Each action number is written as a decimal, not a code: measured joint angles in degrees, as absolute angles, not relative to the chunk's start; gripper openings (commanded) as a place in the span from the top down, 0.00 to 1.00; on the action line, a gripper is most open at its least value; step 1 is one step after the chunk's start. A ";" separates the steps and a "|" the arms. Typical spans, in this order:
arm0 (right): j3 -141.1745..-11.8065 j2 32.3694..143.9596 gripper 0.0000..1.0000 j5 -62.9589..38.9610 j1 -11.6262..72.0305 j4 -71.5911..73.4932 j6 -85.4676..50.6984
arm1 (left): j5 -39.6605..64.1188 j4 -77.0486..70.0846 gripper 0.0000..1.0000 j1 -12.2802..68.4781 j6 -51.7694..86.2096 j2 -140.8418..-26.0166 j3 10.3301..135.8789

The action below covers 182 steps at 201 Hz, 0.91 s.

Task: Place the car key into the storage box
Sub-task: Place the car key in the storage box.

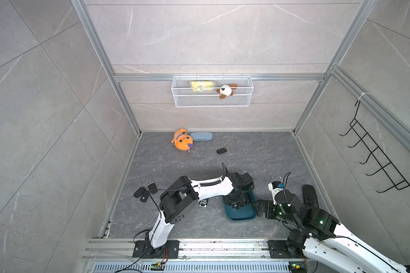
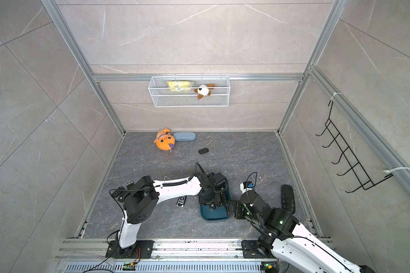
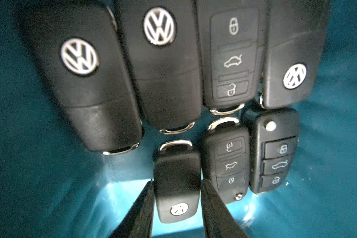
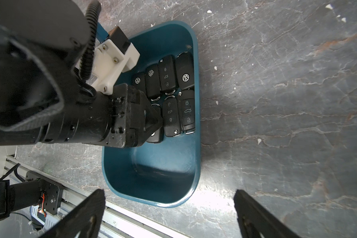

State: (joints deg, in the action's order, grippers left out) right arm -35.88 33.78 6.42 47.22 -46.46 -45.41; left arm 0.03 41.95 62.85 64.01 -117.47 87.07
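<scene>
**Both top views:** the dark teal storage box (image 1: 242, 215) (image 2: 215, 214) sits on the grey marbled surface (image 1: 258, 153) at lower centre. The left hand (image 1: 237, 201) reaches into it from the left, and the right hand (image 1: 262, 208) is just beside its right wall. In a top view, loose fobs lie outside the box: a trio (image 1: 145, 192) at the left edge of the surface, a silver-trimmed fob (image 1: 203, 202) beside the left forearm, and a single fob (image 1: 221, 150) toward the back. An orange plush toy (image 1: 182, 140) and a pale blue case (image 1: 201, 136) touch at the rear wall, below a white wire basket (image 1: 212, 91). **Left wrist view:** two dark fingers (image 3: 140, 210) rise from the lower edge and press the long sides of the car key (image 3: 176, 191), badge up, at lower centre. The left hand is closed on this key. The key is inside the box, but whether it rests on the floor or hangs just above it cannot be told. Four fobs fill the upper row (image 3: 159, 61), and two more (image 3: 251, 160) lie just right of the gripped key. **Right wrist view:** the right hand (image 4: 169, 193) has its fingers spread wide at the lower edge and holds nothing. It is near the box's lower rim. The left hand enters from the left of the frame, with its tip among the fobs at centre.
</scene>
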 measured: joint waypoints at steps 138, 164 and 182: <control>-43.83 50.26 0.01 -0.16 47.22 -32.45 -37.60 | -8.12 46.22 0.06 56.36 61.78 -101.47 83.55; -46.30 55.77 0.00 -3.51 47.22 -27.57 -36.05 | -11.16 47.99 0.00 52.90 61.56 -96.99 80.01; -48.45 59.86 0.01 -5.65 47.22 -24.75 -35.20 | -12.82 48.58 0.00 50.00 61.56 -93.67 76.58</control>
State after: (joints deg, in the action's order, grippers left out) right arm -48.45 59.86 -5.65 47.22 -24.75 -35.20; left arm -12.82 48.58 50.00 61.56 -93.67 76.58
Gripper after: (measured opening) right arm 0.995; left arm 0.999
